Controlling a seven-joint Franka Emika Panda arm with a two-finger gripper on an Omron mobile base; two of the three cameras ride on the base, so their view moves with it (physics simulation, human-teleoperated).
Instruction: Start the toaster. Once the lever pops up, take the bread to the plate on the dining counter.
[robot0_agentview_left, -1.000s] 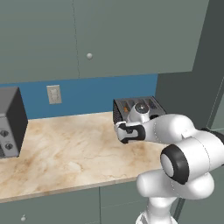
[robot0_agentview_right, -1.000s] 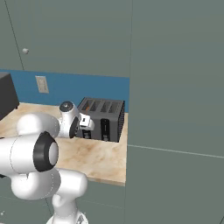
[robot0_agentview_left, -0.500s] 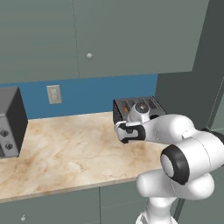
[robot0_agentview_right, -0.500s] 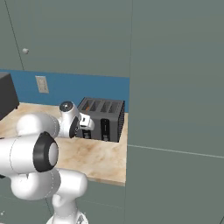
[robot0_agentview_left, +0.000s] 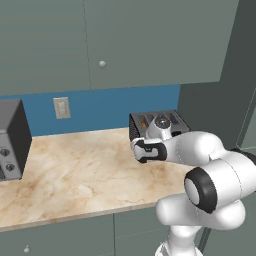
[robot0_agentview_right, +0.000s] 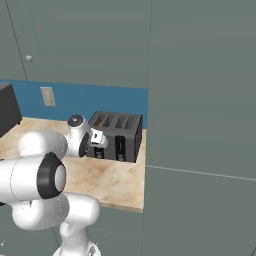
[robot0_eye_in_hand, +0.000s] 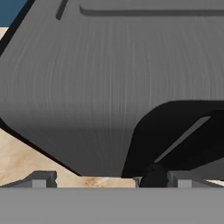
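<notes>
The dark grey toaster (robot0_agentview_left: 159, 121) stands at the right end of the marbled counter, against the blue wall. An orange-brown sliver of the bread (robot0_agentview_right: 103, 120) shows in a top slot. My gripper (robot0_agentview_right: 100, 146) is pressed close to the toaster's front face, at its left lever slot, beside the other lever slot (robot0_agentview_right: 120, 147). In the hand view the brushed toaster front (robot0_eye_in_hand: 100, 87) looms large, with a dark recess (robot0_eye_in_hand: 175, 140) at the lower right. The gripper (robot0_eye_in_hand: 111, 181) is open, its fingertips (robot0_eye_in_hand: 41, 179) far apart and the toaster's black lever knob showing between them. The plate and the dining counter are out of view.
A larger grey oven box (robot0_agentview_left: 10, 140) with round knobs sits at the counter's left end. A wall outlet (robot0_agentview_left: 61, 107) is on the blue backsplash. Grey upper cabinets hang overhead, and a tall grey panel (robot0_agentview_right: 200, 125) rises right beside the toaster. Bare marbled counter (robot0_agentview_left: 75, 170) lies between oven and toaster.
</notes>
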